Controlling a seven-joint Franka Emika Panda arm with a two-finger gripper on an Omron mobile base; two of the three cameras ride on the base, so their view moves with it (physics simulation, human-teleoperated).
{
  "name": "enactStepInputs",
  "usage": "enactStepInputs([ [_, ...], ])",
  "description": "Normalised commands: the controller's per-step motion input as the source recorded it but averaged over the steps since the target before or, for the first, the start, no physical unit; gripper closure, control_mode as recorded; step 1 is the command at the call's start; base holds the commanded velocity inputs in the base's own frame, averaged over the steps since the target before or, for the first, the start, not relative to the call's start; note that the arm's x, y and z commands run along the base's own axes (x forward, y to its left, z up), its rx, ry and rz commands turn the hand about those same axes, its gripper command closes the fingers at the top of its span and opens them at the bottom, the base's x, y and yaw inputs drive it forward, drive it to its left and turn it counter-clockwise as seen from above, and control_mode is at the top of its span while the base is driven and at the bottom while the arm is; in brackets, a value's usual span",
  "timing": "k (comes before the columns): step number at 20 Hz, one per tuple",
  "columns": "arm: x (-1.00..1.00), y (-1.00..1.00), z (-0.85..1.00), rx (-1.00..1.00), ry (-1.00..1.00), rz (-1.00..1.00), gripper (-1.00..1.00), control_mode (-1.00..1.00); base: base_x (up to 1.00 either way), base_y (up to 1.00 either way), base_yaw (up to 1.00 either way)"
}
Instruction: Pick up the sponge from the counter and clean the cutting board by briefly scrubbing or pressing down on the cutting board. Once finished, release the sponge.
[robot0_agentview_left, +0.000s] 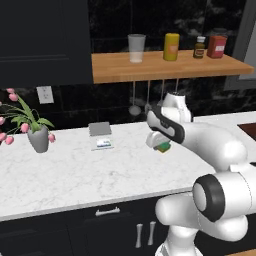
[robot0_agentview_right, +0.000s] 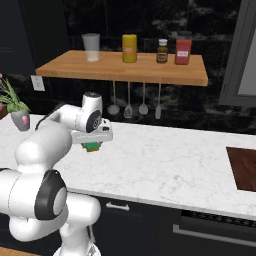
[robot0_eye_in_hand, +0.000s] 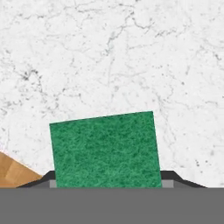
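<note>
While my arm is reaching out over the counter (robot0_agentview_left: 75, 170), my gripper (robot0_agentview_left: 161, 145) is clamping the sponge (robot0_agentview_left: 163, 147) between its jaws and holding it in the air above the marble. In the hand view the sponge's (robot0_eye_in_hand: 104, 150) green top is facing the camera, with the dark fingertips (robot0_eye_in_hand: 173, 177) showing at its two sides and white counter (robot0_eye_in_hand: 109, 52) beyond it. In the right base view the sponge (robot0_agentview_right: 92, 146) is hanging well to the left of the cutting board (robot0_agentview_right: 244, 167), which is lying flat at the counter's (robot0_agentview_right: 165, 165) far right end. On the shelf (robot0_agentview_right: 125, 67) above the counter a clear glass (robot0_agentview_right: 91, 47) is standing; I cannot tell whether anything is in it. To its right are standing a yellow canister (robot0_agentview_right: 129, 48), a small dark bottle (robot0_agentview_right: 162, 51) and a red box (robot0_agentview_right: 183, 51). Left of the sponge, a grey vase (robot0_agentview_left: 39, 140) is holding pink tulips (robot0_agentview_left: 20, 117).
</note>
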Motion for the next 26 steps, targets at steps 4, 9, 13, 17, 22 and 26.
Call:
enactStepInputs([
  [4,-0.07,0.00,0.67,0.00,0.09,0.00,1.00,-1.00,0.00,0.00,0.00],
  [9,-0.26,0.00,0.25,-0.01,0.04,-0.02,1.00,-1.00,0.00,0.00,0.00],
  [13,-0.70,0.00,0.01,0.00,0.00,0.00,1.00,-1.00,0.00,0.00,0.00],
  [17,-0.70,0.00,0.00,0.00,0.00,-0.06,1.00,1.00,-0.24,0.00,-0.04],
  [22,0.00,0.00,0.00,0.00,0.00,0.00,1.00,1.00,-0.33,-0.23,-0.12],
  [26,0.00,0.00,0.00,0.00,0.00,0.00,1.00,1.00,0.00,-0.70,-0.08],
])
